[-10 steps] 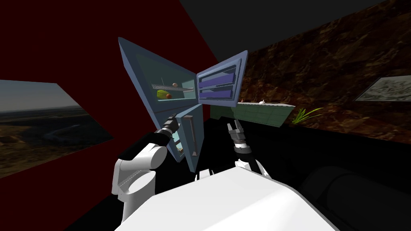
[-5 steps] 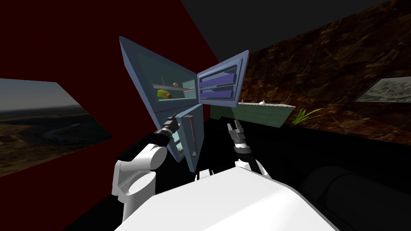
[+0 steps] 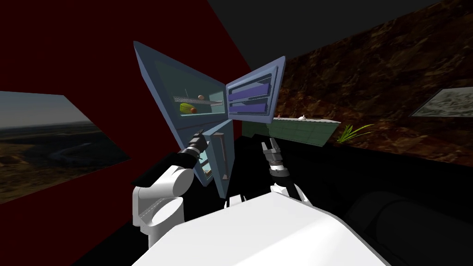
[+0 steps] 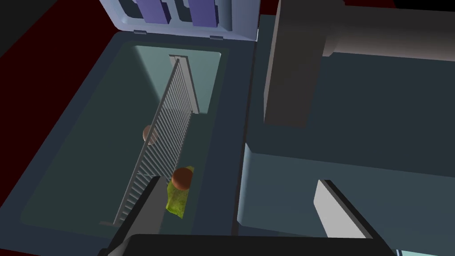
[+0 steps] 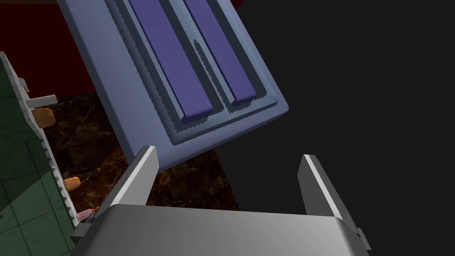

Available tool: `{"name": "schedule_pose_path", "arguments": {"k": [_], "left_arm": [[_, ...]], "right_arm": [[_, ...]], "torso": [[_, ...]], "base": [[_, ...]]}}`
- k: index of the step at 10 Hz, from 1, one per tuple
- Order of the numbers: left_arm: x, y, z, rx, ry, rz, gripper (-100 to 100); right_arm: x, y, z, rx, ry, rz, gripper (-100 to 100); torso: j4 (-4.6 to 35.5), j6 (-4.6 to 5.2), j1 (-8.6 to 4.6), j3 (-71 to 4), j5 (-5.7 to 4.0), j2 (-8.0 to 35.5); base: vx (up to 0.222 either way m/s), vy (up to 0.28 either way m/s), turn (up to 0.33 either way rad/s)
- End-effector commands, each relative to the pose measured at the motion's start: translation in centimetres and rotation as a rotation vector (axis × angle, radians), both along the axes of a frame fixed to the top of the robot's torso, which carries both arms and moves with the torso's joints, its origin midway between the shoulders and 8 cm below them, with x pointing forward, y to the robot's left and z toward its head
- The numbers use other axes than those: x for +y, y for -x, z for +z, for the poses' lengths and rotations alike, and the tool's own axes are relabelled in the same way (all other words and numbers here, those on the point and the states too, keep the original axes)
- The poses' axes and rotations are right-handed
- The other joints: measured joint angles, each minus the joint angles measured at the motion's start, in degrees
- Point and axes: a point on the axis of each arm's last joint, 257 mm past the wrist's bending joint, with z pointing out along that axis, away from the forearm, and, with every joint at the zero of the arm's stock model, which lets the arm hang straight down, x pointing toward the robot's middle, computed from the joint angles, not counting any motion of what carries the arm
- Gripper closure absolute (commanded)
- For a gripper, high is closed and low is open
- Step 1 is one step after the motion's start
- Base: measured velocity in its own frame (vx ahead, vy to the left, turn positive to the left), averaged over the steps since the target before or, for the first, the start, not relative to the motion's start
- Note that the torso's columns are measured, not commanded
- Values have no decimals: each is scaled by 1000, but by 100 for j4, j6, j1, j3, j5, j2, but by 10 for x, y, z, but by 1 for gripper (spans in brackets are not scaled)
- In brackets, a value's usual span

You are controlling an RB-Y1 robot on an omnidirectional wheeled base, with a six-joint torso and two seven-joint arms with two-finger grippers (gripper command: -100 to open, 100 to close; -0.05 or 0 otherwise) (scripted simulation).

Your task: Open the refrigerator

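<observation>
Against a dark red wall (image 3: 92,46), the boxy blue-grey refrigerator (image 3: 157,92) stands open. Left gripper (image 3: 199,135) and right gripper (image 3: 270,144) gape wide, empty.

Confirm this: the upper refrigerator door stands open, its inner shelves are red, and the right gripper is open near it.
Colour is wrong: the inner shelves are purple, per the right wrist view. The upper refrigerator door stands open, with the right gripper open near it.
</observation>
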Motion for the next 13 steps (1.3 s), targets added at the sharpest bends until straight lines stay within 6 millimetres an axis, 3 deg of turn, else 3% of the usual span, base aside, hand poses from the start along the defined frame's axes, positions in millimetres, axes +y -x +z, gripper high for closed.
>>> {"name": "schedule_pose_path", "arguments": {"k": [1,2,5,12,13], "left_arm": [[-2,1,24,-60,16,-14,-100],[4,-3,4,-6,6,-3,-100],[17,-26,4,-2,8,28,-100],[36,-59,8,-3,19,73,-100],[39,-59,-3,25,14,80,-100]], "right_arm": [[0,0,0,0,0,0,0],[0,0,0,0,0,0,0],[0,0,0,0,0,0,0],[0,0,0,0,0,0,0],[0,0,0,0,0,0,0]], "torso": [[2,-1,16,-9,4,-9],[-7,-9,27,-7,11,-11],[-60,-36,73,16,45,0],[-56,-12,41,-9,29,-32],[-49,-9,39,-14,25,-39]], "base": [[-6,-1,-18],[-20,12,30],[-67,18,-65],[-44,12,-53],[-30,13,33]]}}
